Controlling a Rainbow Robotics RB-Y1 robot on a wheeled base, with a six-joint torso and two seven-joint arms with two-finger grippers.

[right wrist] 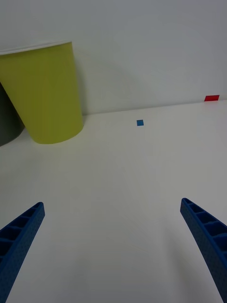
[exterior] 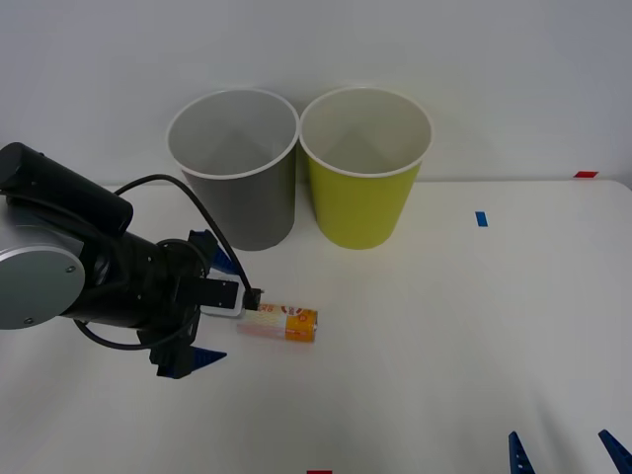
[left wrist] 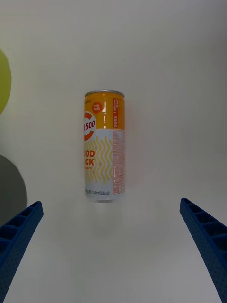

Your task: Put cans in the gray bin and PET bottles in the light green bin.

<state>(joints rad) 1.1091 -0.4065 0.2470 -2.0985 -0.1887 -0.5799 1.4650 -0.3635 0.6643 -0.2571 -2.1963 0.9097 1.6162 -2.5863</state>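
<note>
A slim can (exterior: 281, 323), white-pink at one half and orange at the other, lies on its side on the white table. My left gripper (exterior: 227, 308) is open just left of it, level with its white end, not touching. In the left wrist view the can (left wrist: 105, 147) lies lengthwise ahead of the open left gripper (left wrist: 111, 206). The gray bin (exterior: 237, 168) and light green bin (exterior: 365, 168) stand side by side behind it. My right gripper (exterior: 563, 452) is open at the table's near right, with the light green bin (right wrist: 47, 94) farther off. PET bottles are out of view.
A blue tape mark (exterior: 481, 218) lies right of the green bin and a red one (exterior: 586, 174) at the far right edge. A white wall rises behind the bins. Bare table (exterior: 444, 326) stretches between the can and the right gripper.
</note>
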